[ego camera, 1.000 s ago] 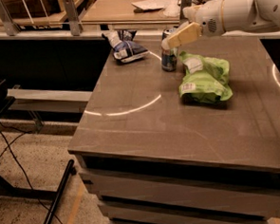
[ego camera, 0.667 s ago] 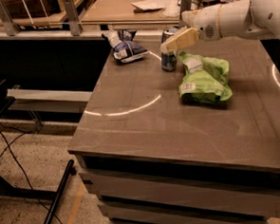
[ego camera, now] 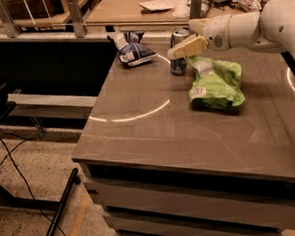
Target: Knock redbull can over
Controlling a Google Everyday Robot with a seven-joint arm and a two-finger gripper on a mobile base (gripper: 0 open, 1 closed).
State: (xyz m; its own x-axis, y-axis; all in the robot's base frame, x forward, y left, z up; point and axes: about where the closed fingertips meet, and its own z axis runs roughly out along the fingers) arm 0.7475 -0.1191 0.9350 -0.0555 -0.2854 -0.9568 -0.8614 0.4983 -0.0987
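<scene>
The redbull can [ego camera: 178, 65] stands upright at the far side of the brown table [ego camera: 158, 134], blue and silver with a silver top. My gripper [ego camera: 185, 48] reaches in from the right on the white arm [ego camera: 247, 27]. It lies across the can's upper body and hides its middle. I cannot tell whether it touches the can. A bright green snack bag [ego camera: 216, 82] lies just right of the can, under the arm.
A dark blue-and-white snack bag [ego camera: 132, 50] lies at the table's far left corner. A cluttered wooden bench [ego camera: 131, 8] runs behind the table. The table's left edge drops to the floor, where a black stand leg [ego camera: 60, 210] and cables lie.
My gripper has moved a little to the left and down across the front of the can. The can still stands upright in the same spot.
</scene>
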